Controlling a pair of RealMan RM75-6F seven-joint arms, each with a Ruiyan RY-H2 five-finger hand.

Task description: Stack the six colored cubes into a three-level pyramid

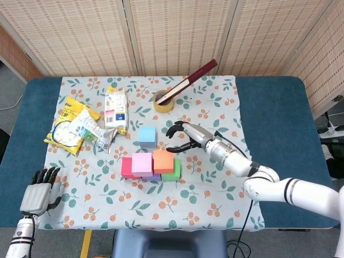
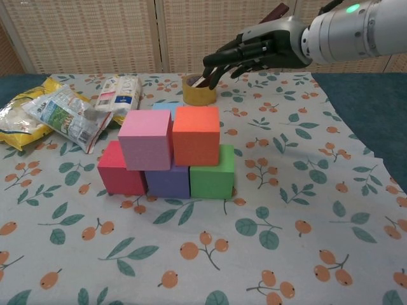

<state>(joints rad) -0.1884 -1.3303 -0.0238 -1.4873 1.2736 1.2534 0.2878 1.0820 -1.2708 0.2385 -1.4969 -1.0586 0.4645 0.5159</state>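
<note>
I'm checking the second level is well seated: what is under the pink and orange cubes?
The pink cube rests over the red cube and purple cube; the orange cube over purple and the green cube. The purple cube's top is covered.

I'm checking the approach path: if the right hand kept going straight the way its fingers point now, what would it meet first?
Most likely the light blue cube. In the head view the right hand points left, fingers apart and empty, level with that cube behind the stack. Height is unclear, so it might pass above it.
</note>
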